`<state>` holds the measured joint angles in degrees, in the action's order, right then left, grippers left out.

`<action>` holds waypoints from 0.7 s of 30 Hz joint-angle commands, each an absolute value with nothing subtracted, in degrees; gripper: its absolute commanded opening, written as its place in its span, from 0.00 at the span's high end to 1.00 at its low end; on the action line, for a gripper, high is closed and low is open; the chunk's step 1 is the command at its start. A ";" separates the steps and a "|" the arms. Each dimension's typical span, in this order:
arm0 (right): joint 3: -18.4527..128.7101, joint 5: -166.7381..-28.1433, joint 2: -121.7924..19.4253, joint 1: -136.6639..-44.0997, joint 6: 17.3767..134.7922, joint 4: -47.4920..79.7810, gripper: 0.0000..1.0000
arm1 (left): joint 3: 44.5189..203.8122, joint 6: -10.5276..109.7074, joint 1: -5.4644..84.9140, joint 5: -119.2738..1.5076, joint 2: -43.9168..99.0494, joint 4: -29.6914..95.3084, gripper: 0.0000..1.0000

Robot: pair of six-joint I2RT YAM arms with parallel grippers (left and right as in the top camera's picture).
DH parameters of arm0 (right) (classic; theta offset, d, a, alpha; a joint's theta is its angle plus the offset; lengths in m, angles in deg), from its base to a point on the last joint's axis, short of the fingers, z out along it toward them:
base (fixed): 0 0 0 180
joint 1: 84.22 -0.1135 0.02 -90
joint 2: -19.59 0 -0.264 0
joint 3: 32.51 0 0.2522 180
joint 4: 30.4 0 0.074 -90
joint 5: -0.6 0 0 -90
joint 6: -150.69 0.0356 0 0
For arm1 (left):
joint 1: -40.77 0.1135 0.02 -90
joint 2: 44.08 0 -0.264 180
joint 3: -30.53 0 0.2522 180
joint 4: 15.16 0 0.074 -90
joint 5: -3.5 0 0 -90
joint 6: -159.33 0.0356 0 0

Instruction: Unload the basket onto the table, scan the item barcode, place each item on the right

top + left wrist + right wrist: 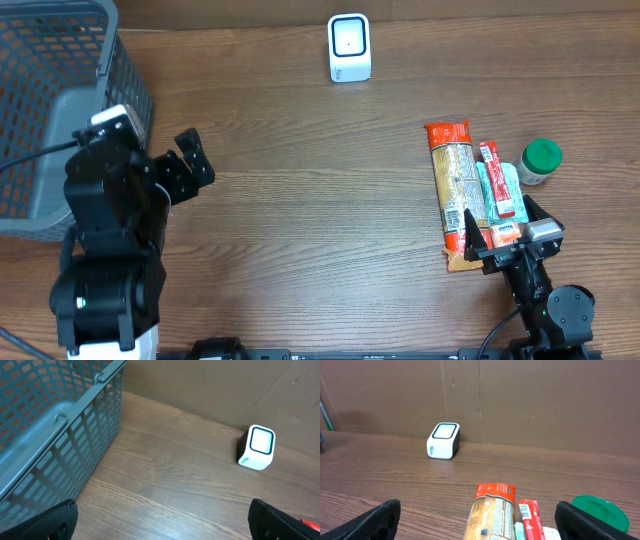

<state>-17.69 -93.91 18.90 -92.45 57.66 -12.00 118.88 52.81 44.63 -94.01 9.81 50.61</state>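
Observation:
The white scanner (349,47) stands at the back middle of the table, also in the left wrist view (256,447) and the right wrist view (443,440). A long pasta packet (455,185) with orange-red ends lies at the right, with a red stick packet (497,178) and a teal packet (497,192) beside it. My right gripper (503,228) is open over their near ends; the pasta packet (491,512) and red stick (532,519) lie between its spread fingers (380,521). My left gripper (190,165) is open and empty next to the basket, far from the items.
A grey mesh basket (50,100) fills the back left corner, close to the left arm; its wall (75,425) shows in the left wrist view. A green-lidded jar (541,160) stands right of the packets. A brown cardboard wall (520,400) backs the table.

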 commanded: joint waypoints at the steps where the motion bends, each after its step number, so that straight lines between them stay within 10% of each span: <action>1: -18.30 -94.19 19.43 -91.97 57.42 -12.26 0.00 | 116.25 53.05 44.87 -93.94 6.33 50.87 0.00; 14: -18.30 -94.22 19.43 -91.97 57.42 -12.26 0.00 | 93.02 53.05 44.87 -94.66 -13.16 50.72 0.00; 21: -18.30 -94.22 19.43 -91.97 57.42 -12.26 0.00 | 80.12 53.08 44.87 -91.10 -26.61 29.93 0.00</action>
